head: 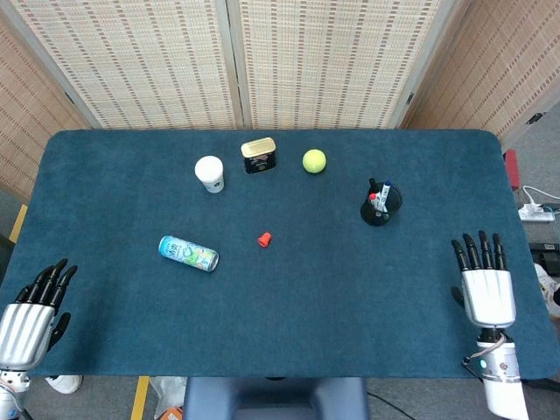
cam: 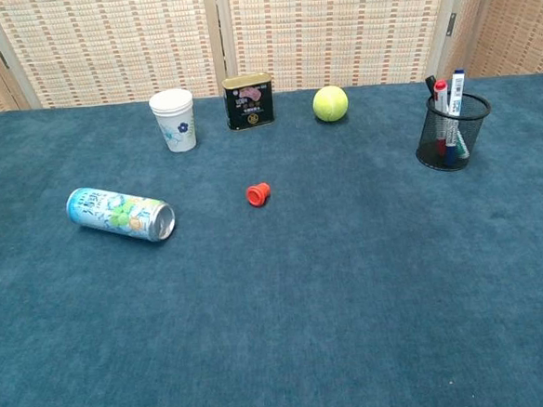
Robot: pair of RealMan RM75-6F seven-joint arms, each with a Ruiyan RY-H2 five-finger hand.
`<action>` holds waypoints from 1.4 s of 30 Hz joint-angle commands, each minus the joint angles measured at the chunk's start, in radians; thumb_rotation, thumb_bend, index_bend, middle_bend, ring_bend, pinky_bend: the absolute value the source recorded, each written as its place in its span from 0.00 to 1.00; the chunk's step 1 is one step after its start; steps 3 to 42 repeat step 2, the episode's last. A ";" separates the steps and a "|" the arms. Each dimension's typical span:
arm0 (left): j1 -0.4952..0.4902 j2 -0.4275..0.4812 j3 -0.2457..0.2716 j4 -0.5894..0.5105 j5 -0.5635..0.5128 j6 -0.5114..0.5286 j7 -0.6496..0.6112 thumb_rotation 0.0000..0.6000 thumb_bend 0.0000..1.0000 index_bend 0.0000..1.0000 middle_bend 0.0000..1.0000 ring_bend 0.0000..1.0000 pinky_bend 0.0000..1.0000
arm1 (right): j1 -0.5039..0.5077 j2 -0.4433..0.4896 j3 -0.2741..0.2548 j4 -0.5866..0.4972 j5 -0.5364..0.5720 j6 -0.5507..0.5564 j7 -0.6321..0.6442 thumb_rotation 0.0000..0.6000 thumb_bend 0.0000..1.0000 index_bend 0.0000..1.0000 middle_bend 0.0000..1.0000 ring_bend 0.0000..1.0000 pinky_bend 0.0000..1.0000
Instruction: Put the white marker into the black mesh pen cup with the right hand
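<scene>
The right hand [head: 486,284] is hovering at the lower right of the head view, fingers spread and holding nothing; the left hand [head: 31,308] is resting likewise at the lower left. The task is looking finished: the white marker [cam: 456,96] is standing upright inside the black mesh pen cup [cam: 450,135], right of frame, beside other pens. The cup is showing as openwork wire, cylindrical, sitting on nappy blue table [cam: 352,291] cloth.
</scene>
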 commanded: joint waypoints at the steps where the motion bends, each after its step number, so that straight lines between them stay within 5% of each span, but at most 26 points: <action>1: -0.001 0.000 0.001 0.001 0.001 -0.004 0.001 1.00 0.30 0.09 0.04 0.10 0.34 | -0.038 0.028 0.007 -0.053 0.037 0.020 -0.044 1.00 0.00 0.18 0.13 0.00 0.00; 42: -0.001 -0.001 0.002 0.001 0.001 -0.006 0.003 1.00 0.30 0.09 0.04 0.10 0.34 | -0.042 0.027 0.011 -0.049 0.041 0.017 -0.041 1.00 0.00 0.18 0.13 0.00 0.00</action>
